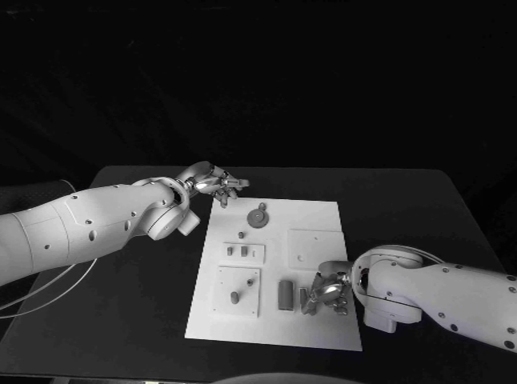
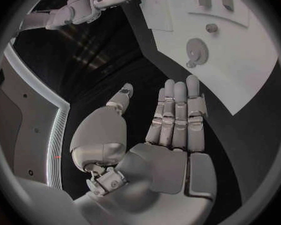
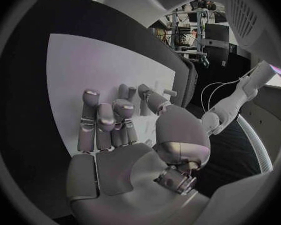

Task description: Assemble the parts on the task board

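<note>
Black table (image 1: 443,208), task board (image 1: 316,220) centre; left hand (image 1: 213,182) upper left, fingers spread, empty; right hand (image 1: 328,294) lower right, grasp unclear; risks knocking parts (image 1: 285,294).

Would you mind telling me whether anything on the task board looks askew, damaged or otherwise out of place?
Nothing stands out. The task board lies flat on the black table, and its small parts look undamaged. The left hand hovers open at the board's far corner; the right hand is low over the near parts.

Left hand (image 2: 159,150), fingers (image 2: 178,110) straight, empty
</note>
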You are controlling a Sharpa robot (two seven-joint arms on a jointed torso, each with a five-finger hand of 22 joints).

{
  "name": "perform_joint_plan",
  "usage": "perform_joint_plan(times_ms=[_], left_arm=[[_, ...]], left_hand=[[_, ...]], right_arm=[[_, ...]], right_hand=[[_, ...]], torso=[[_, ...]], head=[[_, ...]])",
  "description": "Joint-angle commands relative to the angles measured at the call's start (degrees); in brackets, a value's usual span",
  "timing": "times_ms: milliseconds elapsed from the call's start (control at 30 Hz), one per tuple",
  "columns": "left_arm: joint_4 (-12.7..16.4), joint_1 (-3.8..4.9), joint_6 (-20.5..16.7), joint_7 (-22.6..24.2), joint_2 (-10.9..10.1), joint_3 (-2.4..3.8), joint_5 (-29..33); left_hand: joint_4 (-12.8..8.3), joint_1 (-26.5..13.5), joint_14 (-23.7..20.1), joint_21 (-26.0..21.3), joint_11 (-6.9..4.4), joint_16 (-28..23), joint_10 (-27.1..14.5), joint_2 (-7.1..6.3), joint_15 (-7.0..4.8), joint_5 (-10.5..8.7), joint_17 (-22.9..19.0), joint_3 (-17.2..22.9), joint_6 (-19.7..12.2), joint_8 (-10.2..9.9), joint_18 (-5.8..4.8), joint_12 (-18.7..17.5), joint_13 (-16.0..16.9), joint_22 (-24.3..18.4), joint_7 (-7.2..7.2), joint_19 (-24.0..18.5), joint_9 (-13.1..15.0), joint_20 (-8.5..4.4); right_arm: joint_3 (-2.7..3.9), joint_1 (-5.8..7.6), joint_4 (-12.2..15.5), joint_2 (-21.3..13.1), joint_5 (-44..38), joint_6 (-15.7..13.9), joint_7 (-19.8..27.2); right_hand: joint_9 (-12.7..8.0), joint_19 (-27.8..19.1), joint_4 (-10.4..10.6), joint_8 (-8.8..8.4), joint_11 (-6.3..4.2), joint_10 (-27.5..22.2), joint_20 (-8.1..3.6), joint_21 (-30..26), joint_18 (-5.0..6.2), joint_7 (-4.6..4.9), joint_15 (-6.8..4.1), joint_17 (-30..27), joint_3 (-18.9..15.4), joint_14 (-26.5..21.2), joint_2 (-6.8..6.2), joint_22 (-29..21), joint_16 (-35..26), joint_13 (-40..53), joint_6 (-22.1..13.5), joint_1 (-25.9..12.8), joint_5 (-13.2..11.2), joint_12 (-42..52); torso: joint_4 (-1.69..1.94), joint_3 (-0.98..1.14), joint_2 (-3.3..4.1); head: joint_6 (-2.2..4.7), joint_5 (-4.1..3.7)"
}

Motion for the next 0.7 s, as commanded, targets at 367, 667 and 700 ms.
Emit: perform_joint_plan(times_ms=[367, 667, 700], left_arm=[[0.1, 0.06, 0.4, 0.4, 0.2, 0.04, -0.1], [0.1, 0.06, 0.4, 0.4, 0.2, 0.04, -0.1], [0.0, 0.06, 0.4, 0.4, 0.2, 0.04, -0.1]], left_hand=[[-0.1, 0.7, 0.0, -0.2, -0.08, -0.3, -0.5, 0.13, -0.03, 0.03, 0.1, -0.2, 0.4, 0.1, 1.44, -0.1, 0.1, 0.1, 0.06, 0.0, -0.1, -0.45], [-0.1, 0.7, 0.0, -0.2, -0.08, -0.3, -0.5, 0.14, -0.04, 0.03, 0.1, -0.2, 0.4, 0.1, 1.44, -0.1, 0.1, 0.1, 0.05, 0.0, -0.1, -0.45], [-0.1, 0.7, 0.0, -0.2, -0.08, -0.3, -0.5, 0.15, -0.04, 0.03, 0.1, -0.2, 0.4, 0.1, 1.44, -0.1, 0.1, 0.1, 0.05, 0.0, -0.1, -0.45]], right_arm=[[-0.08, -0.49, -1.4, 0.9, -2.1, -0.5, -0.9], [-0.08, -0.58, -1.8, 0.9, -2.2, -1.0, -0.8], [-0.08, -0.58, -1.8, 0.8, -2.1, -0.9, -0.6]], right_hand=[[0.3, 0.2, -3.6, 0.57, -0.52, 0.2, -0.33, -0.2, 0.71, -0.24, -0.15, 0.0, 0.2, 0.0, 3.66, 0.9, -0.1, -0.2, 1.0, 1.7, 0.3, -0.2], [0.3, 0.4, -3.4, 0.59, -0.52, 0.3, -0.23, -0.1, 0.71, -0.24, -0.15, 0.0, 0.0, 0.2, 4.61, 0.8, -0.1, -0.2, 1.1, 1.1, 0.5, -0.2], [0.3, 0.4, -3.4, 0.59, -0.52, 0.3, -0.23, -0.1, 0.71, -0.25, -0.15, 0.0, 0.0, 0.2, 4.54, 0.8, -0.1, -0.2, 1.1, 1.0, 0.5, -0.2]], torso=[[0.0, 0.05, 0.01], [-0.04, 0.03, -0.02], [-0.04, 0.03, -0.02]], head=[[-0.14, -0.08], [0.02, 0.1], [0.02, 0.1]])
